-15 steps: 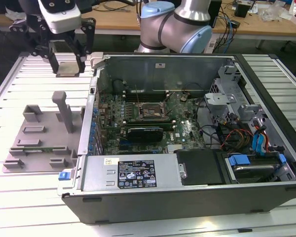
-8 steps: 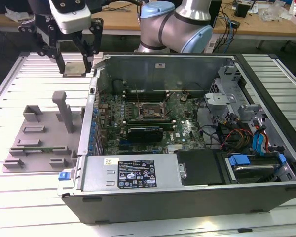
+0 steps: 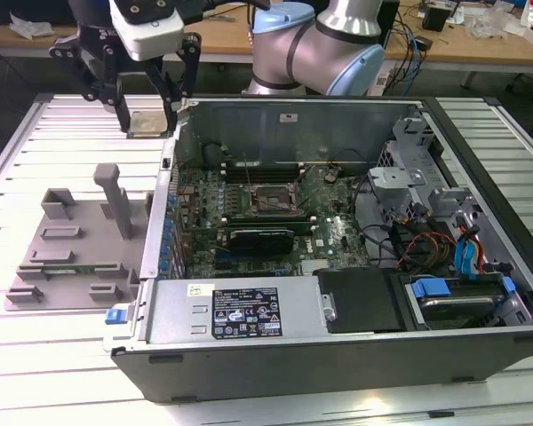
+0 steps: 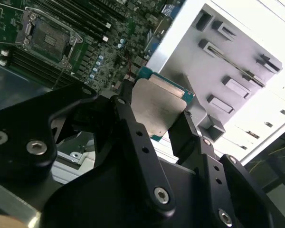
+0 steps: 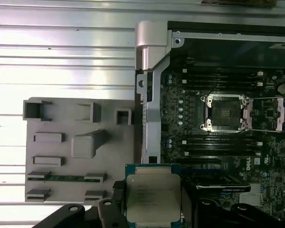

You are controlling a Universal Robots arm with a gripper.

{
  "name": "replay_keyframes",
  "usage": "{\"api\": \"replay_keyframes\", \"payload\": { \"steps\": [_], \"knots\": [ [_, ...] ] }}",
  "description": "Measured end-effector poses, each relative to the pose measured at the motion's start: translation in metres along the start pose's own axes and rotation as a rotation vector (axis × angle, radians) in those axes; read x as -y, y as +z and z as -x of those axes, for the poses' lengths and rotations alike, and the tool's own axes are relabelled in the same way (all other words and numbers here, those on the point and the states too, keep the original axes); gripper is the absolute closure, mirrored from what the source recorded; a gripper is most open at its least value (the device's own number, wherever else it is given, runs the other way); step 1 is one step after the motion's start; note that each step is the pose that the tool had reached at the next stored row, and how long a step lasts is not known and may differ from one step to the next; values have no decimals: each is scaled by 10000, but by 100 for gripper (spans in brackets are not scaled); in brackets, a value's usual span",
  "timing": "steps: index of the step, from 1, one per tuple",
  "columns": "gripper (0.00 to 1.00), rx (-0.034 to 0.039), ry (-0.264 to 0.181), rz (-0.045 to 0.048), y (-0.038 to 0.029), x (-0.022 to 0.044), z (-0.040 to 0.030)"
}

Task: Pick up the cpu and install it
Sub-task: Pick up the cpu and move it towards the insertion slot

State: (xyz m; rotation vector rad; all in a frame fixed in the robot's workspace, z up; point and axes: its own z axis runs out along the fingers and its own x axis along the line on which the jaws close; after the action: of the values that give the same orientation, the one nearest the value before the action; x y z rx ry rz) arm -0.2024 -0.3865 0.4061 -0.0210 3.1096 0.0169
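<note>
The cpu (image 3: 149, 122) is a small flat square chip with a silvery top. It hangs in the air, clamped between the black fingers of my gripper (image 3: 149, 118), which is shut on it. In the exterior view it sits above the slatted table, just outside the open computer case's (image 3: 169, 177) wall on the exterior view's left. Both wrist views show the cpu (image 4: 159, 107) (image 5: 152, 194) held by two opposite edges. The motherboard's socket (image 3: 271, 200) (image 5: 225, 111) (image 4: 50, 35) lies open inside the case, with its metal frame lifted aside.
A grey fixture plate (image 3: 71, 257) (image 5: 76, 147) with slots and an upright post (image 3: 117, 200) lies on the table beside the case. Inside the case are a power supply (image 3: 240, 311), cables (image 3: 426, 244) and a drive cage (image 3: 409, 151). A cluttered desk stands behind.
</note>
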Motion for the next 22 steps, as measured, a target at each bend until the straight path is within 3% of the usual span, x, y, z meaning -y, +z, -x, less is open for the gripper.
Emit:
{"api": "replay_keyframes", "payload": {
  "steps": [2,10,14,15,19,21,22],
  "knots": [
    [45,0,1,0,3,1,99],
    [45,0,1,1,10,4,299],
    [45,0,0,0,18,7,535],
    [45,0,1,0,23,9,640],
    [45,1,0,1,78,12,824],
    [45,0,2,0,99,12,885],
    [45,0,0,-1,125,14,961]
  ]
}}
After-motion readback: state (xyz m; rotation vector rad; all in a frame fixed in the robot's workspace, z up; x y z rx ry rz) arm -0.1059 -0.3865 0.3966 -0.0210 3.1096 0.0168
